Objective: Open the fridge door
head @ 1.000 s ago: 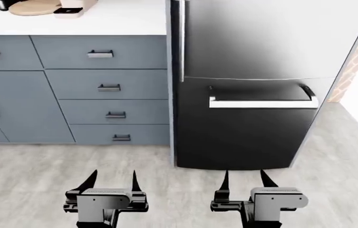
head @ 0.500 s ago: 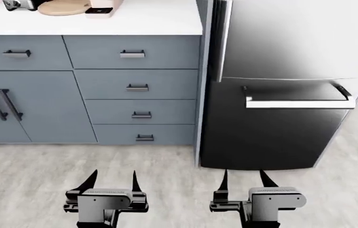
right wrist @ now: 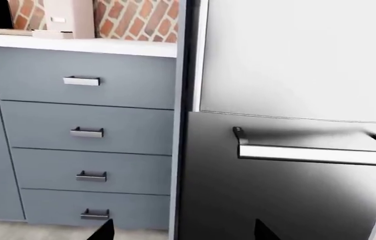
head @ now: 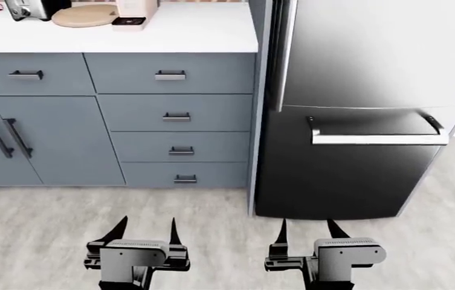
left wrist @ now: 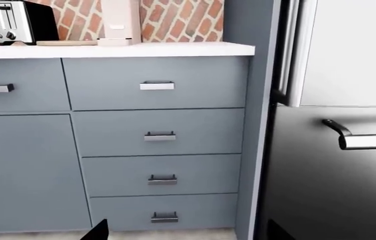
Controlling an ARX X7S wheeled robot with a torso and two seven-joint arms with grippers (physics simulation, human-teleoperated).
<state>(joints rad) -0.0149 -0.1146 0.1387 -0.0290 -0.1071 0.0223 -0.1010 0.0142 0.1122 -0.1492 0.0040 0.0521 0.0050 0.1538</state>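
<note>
The fridge door point(head: 372, 54) is the tall glossy steel upper panel at the upper right of the head view. A long vertical bar handle point(head: 285, 54) runs along its left edge, and the door stands shut. It also shows in the left wrist view as the door point(left wrist: 354, 50) with its handle point(left wrist: 294, 50), and in the right wrist view as the door point(right wrist: 301, 55) with its handle point(right wrist: 199, 55). My left gripper point(head: 147, 228) point(left wrist: 188, 232) and right gripper point(head: 308, 228) point(right wrist: 184, 231) hang low over the floor, well short of the fridge. Both are open and empty.
Below the door is a black drawer front with a horizontal silver bar point(head: 376, 139). Blue-grey cabinet drawers point(head: 174, 115) stand left of the fridge under a white countertop point(head: 179, 30) holding a toaster point(left wrist: 14, 22) and a round board point(head: 82, 15). Grey floor point(head: 211, 241) lies under the grippers.
The whole scene has slid to the right and then slightly down in the head view, so the fridge sits further right. Both grippers keep the same open pose.
</note>
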